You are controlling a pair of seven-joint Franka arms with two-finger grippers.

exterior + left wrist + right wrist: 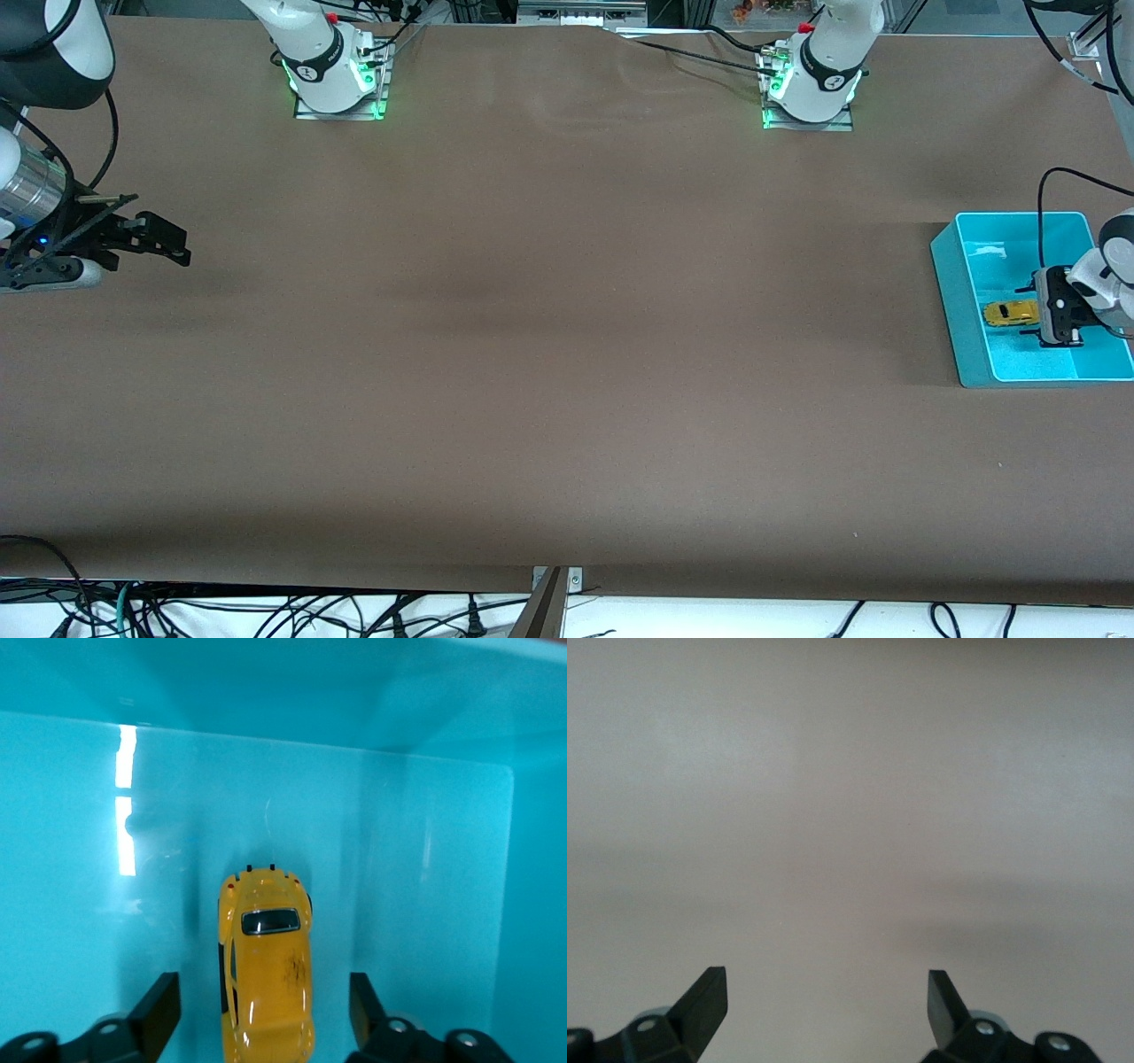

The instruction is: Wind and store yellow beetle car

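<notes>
Bare brown desk (549, 399) fills the foreground. At the left arm's end a turquoise bin (952, 306) holds the yellow beetle car (1011, 313), which lies on its wheels on the bin floor. The left tool (1033, 312) hangs low in the bin, its fingers spread wide on either side of the car's rear and touching neither flank; it holds nothing. The right tool (173, 246) waits over the desk at the right arm's end, fingers apart and empty. Seen from the left wrist, the car (266, 970) shows a rounded glossy shell, a dark rear window and a dark scuff on its roof. It is probably light, rigid and slippery on its curved paint; it would likely roll if nudged. The best hold is judged to be across the flat flanks, low between the wheels.
</notes>
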